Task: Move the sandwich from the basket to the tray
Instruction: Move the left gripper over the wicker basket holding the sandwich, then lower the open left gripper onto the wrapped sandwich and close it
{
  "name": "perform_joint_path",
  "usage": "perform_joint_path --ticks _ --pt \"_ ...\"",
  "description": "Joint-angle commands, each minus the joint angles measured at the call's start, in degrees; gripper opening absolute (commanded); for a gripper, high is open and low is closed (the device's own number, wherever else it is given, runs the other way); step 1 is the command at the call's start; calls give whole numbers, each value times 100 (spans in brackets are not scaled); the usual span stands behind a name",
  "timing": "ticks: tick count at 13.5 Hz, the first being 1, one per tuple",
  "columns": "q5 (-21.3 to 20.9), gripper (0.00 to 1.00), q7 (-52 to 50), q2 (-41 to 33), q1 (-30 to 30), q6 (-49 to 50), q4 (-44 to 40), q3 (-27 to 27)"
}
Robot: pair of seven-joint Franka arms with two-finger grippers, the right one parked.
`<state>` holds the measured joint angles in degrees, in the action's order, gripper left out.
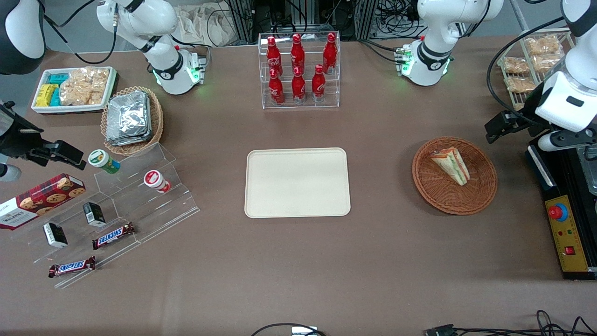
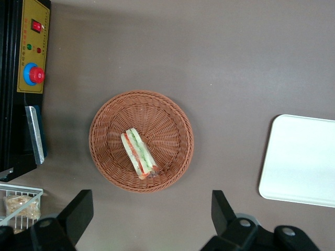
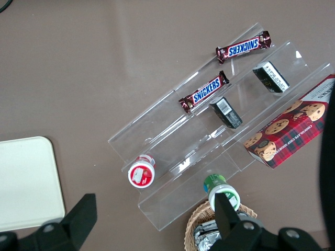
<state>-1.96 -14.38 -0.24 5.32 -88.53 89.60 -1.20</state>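
Observation:
The sandwich (image 1: 451,164), a wrapped wedge with green, red and orange layers, lies in the reddish-brown wicker basket (image 1: 438,203) toward the working arm's end of the table. The cream tray (image 1: 297,182) lies flat and bare at mid-table. The left gripper (image 1: 500,126) hangs high above the table beside the basket, apart from it. In the left wrist view the gripper (image 2: 151,209) is open and empty, its black fingers (image 2: 78,209) wide apart, with bare table between them. The same view shows the sandwich (image 2: 139,154), the basket (image 2: 110,120) and a corner of the tray (image 2: 303,157).
A black and yellow control box (image 1: 566,233) and a wire rack of snack packets (image 1: 531,65) flank the basket. A clear rack of red bottles (image 1: 298,70) stands farther back. A stepped acrylic stand (image 1: 116,205), a tan basket of foil packets (image 1: 133,119) and a white deep tray (image 1: 72,88) are toward the parked arm's end.

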Motion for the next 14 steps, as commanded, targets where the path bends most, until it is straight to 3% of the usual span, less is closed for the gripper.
perform_joint_path --ticks 1,7,11,14 --pt "2 100 172 68 -57 186 -127 -3" --pt "-41 100 -73 86 -48 231 -40 6" --pt "-59 100 -285 -641 -66 -321 1591 59" --pt "-68 100 -574 -1178 -267 -1417 3137 59"
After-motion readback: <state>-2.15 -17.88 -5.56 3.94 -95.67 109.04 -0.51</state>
